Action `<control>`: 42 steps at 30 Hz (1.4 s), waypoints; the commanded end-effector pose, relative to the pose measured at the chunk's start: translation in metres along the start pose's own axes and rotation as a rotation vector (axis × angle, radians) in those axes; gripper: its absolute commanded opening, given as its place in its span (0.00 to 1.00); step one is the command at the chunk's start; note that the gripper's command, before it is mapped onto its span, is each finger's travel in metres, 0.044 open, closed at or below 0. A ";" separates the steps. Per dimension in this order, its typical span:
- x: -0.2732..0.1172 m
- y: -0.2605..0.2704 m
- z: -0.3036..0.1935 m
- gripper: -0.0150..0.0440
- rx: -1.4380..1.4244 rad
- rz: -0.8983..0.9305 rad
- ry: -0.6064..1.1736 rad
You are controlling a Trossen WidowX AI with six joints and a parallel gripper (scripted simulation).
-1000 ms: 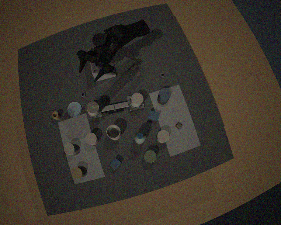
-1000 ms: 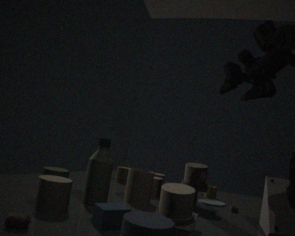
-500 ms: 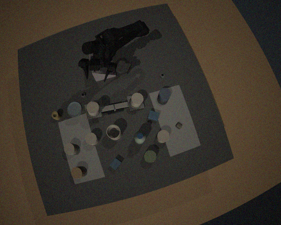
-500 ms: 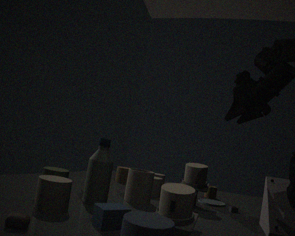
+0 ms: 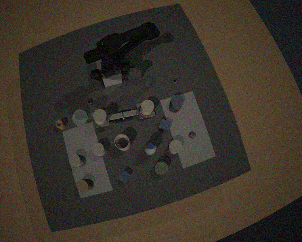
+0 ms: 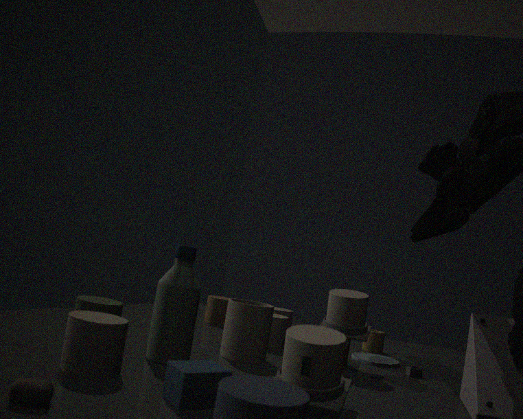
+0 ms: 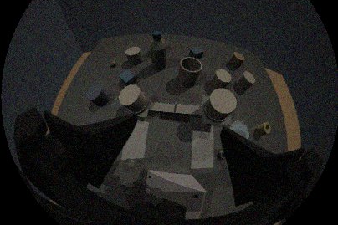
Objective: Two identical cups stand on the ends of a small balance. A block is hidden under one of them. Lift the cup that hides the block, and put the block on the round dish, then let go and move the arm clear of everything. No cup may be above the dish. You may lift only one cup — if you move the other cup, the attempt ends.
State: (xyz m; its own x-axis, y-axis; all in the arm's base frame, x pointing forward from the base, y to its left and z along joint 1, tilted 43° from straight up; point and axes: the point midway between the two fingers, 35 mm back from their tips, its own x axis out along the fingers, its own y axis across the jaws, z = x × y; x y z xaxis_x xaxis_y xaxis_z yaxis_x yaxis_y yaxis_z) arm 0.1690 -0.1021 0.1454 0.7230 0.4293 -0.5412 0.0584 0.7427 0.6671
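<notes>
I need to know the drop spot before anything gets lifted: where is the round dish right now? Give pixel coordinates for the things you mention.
In the top view, the round dish (image 5: 80, 117) (image 6: 375, 358) (image 7: 239, 132) lies at left, between the small yellow ring-topped piece (image 5: 59, 124) (image 6: 373, 341) (image 7: 263, 128) and the balance's left-hand cup (image 5: 100, 116) (image 6: 347, 311) (image 7: 222, 102).

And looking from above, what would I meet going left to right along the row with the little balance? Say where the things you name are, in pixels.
Yellow cylinder with a hole (image 5: 56, 123) (image 6: 373, 341) (image 7: 259, 129), pale blue round dish (image 5: 80, 117) (image 6: 375, 358) (image 7: 239, 130), cream cup (image 5: 99, 116) (image 6: 347, 310) (image 7: 222, 101), light balance beam (image 5: 130, 113) (image 7: 163, 107), second cream cup (image 5: 147, 107) (image 6: 294, 354) (image 7: 131, 97), blue cylinder (image 5: 176, 102) (image 6: 261, 394) (image 7: 99, 96).

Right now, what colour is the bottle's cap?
The bottle's cap is blue, clearest in the top view.
</notes>
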 end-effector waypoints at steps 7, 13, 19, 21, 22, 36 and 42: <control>0.013 0.007 0.006 1.00 -0.124 0.040 0.081; 0.028 0.017 0.012 1.00 -0.264 0.078 0.171; 0.044 0.030 0.016 1.00 -0.414 0.134 0.254; 0.049 0.035 0.017 1.00 -0.464 0.152 0.278; 0.051 0.037 0.018 1.00 -0.488 0.160 0.290; 0.089 0.072 0.026 1.00 -0.862 0.303 0.434; 0.107 0.090 0.026 1.00 -1.043 0.381 0.486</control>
State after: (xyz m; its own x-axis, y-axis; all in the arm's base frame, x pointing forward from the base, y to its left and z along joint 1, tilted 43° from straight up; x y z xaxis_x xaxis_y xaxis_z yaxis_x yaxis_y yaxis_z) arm 0.2635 -0.0114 0.1603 0.2600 0.6914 -0.6741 -0.7989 0.5461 0.2520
